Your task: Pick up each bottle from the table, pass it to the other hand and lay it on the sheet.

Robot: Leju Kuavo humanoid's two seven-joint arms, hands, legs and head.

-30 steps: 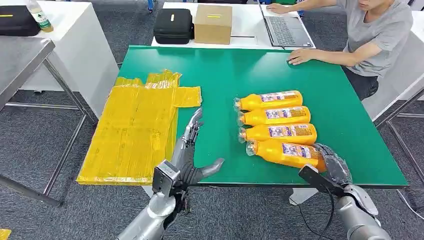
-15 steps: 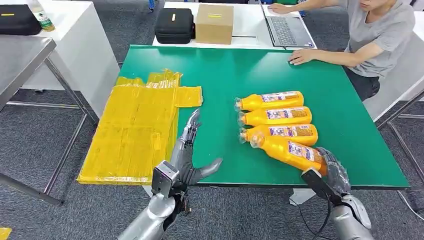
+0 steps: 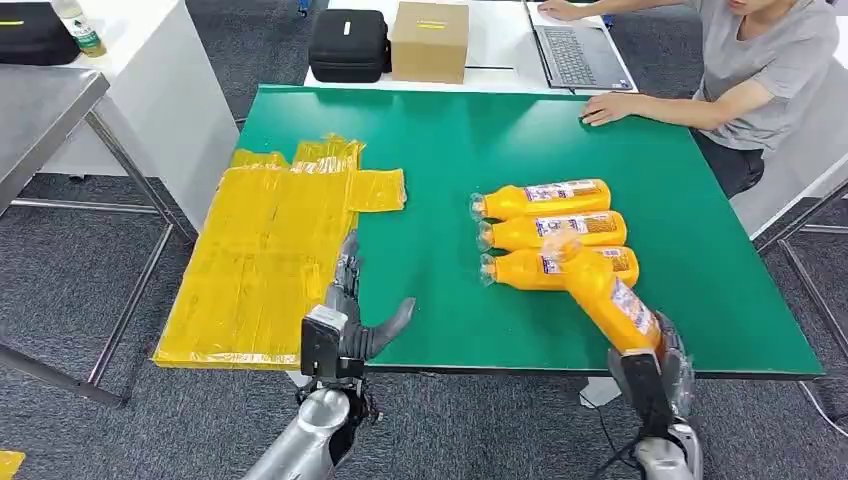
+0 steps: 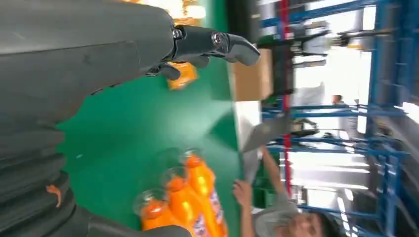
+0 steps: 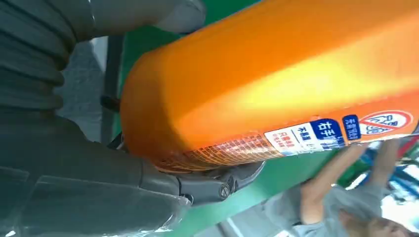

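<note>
Right hand (image 3: 660, 365) grips the lifted orange plastic bottle (image 3: 605, 295) above three lying bottles (image 3: 550, 232); the spread left hand (image 3: 345, 315) is empty.

Green table (image 3: 450, 150), bearing a yellow sheet (image 3: 270, 250) overhanging its edge just beyond the left hand's fingertips (image 3: 348, 245), and three orange bottles (image 3: 545, 232) lying side by side, past the right hand's fingers (image 3: 675, 345).

The right hand (image 3: 662, 352) has lifted the nearest orange bottle (image 3: 604, 294) off the green table (image 3: 450, 160), swinging its cap end up over the row of bottles (image 3: 548, 232). The left hand (image 3: 348, 312) has drawn back slightly.
</note>
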